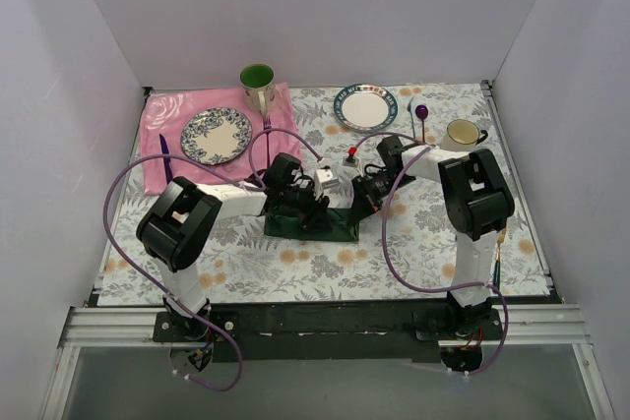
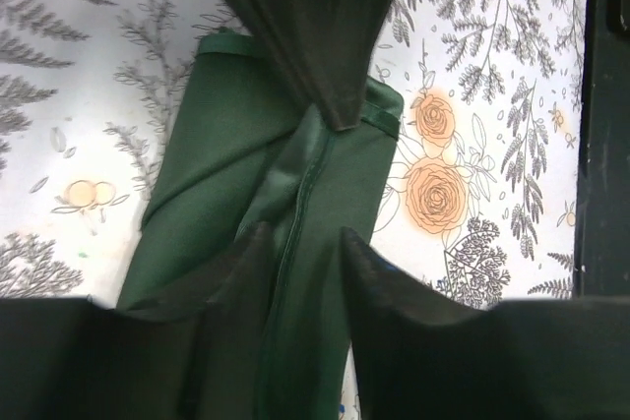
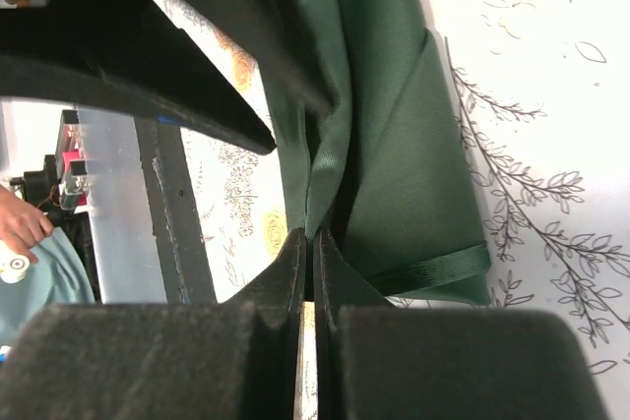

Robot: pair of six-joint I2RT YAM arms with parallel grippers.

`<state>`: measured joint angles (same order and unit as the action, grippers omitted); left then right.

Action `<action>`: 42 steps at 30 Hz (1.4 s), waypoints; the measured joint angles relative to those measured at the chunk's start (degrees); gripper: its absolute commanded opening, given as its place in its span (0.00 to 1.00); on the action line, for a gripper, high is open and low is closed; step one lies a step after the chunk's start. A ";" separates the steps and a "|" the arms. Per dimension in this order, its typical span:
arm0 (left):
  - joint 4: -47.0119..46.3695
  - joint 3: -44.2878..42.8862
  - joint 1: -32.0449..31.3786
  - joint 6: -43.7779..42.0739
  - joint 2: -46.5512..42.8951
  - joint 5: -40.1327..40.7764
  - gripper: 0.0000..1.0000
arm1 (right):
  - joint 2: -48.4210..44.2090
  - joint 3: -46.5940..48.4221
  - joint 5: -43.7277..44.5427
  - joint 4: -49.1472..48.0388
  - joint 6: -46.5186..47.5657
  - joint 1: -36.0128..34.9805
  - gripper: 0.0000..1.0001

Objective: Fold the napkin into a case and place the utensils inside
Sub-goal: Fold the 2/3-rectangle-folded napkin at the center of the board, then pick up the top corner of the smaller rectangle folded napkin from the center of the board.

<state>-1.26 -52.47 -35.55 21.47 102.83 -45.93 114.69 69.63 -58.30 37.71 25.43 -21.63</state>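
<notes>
**Right gripper** — jaws pressed together on a raised fold of the dark green napkin; the cloth ridge runs straight into the fingertips.

**Left gripper** — jaws apart, straddling the same ridge. The ridge passes between the fingers with no visible pinch. The two grippers face each other tip to tip along the fold.

**Left wrist view:** the right gripper's closed tip enters from the top and meets the seam near a hemmed edge of the napkin. The cloth lies as a long folded strip, its layers overlapping, on the floral tablecloth.

**Right wrist view alone:** a hemmed end of the strip seen from the opposite side, and a person's hand past the black frame rail.

**Top external view alone:** the wider setting, with the napkin at the table's middle, partly under both wrists.
- Far left: a pink cloth bearing a blue-patterned plate, with a green-lined mug at the cloth's far edge.
- Far right: a white plate with a coloured rim, a purple spoon and a cream mug
</notes>
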 measured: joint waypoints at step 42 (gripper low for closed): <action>-12.59 -1.05 1.29 5.01 5.07 -10.25 0.16 | -3.85 -2.80 -3.23 -2.32 1.79 0.00 0.01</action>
<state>-13.85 -53.52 -34.26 26.48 107.90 -56.18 110.85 66.83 -61.54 35.40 27.22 -21.63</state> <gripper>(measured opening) 0.247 0.037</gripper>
